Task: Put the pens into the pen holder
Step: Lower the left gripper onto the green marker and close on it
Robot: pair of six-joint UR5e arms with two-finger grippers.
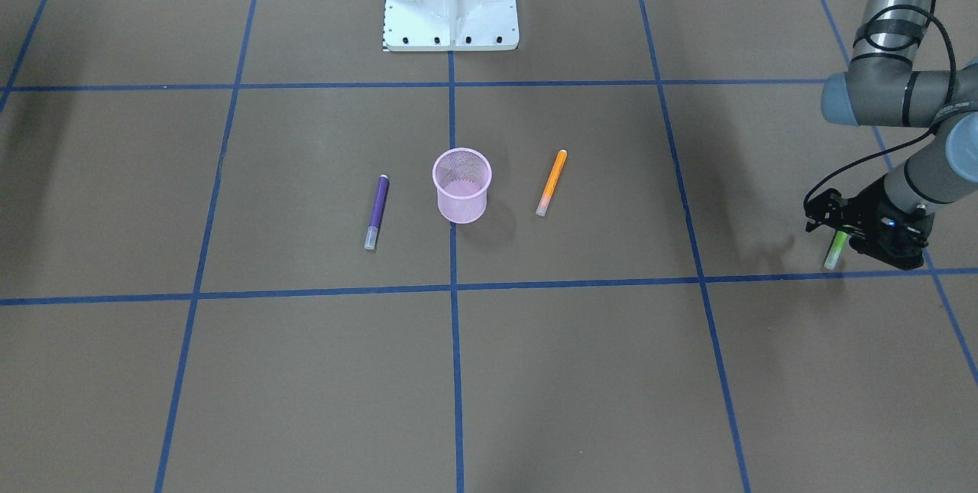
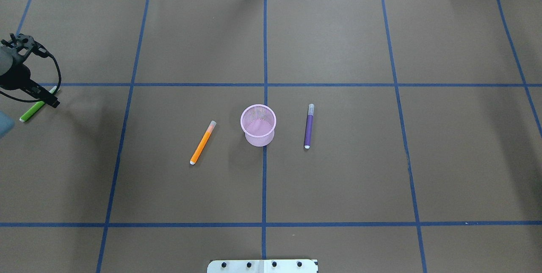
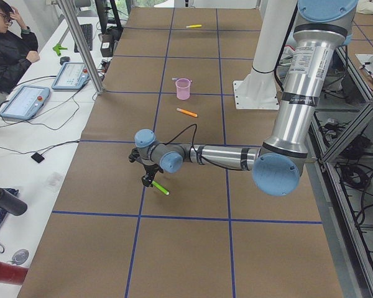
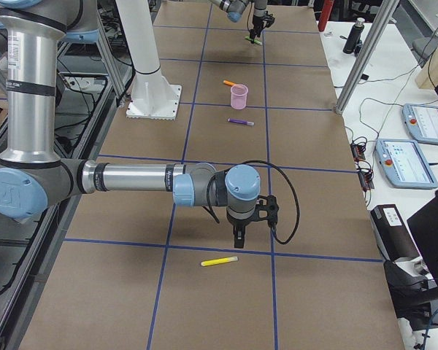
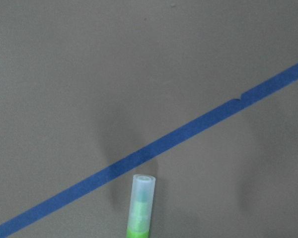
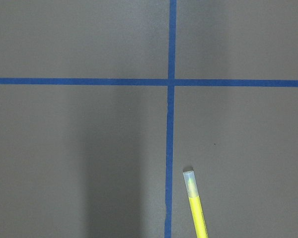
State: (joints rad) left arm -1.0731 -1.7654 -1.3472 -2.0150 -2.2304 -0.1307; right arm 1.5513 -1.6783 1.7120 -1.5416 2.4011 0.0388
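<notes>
The left gripper [image 2: 50, 98] is closing around the green pen [image 2: 33, 111] far out on the left, still wide open, with the pen flat on the table. Next the orange pen [image 2: 202, 142] lies flat, then the pink pen holder [image 2: 259, 137] stands up, then the purple pen [image 2: 309, 127] lies flat. The right gripper [image 4: 238, 235] hangs near the yellow pen [image 4: 219, 261], which lies flat, and I cannot tell how its fingers are set.

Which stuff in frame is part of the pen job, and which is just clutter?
Job:
- green pen, between the open fingers of the left gripper
- orange pen
- purple pen
- yellow pen
- holder

Lying about, on the side bench:
- pendant
- bottle
</notes>
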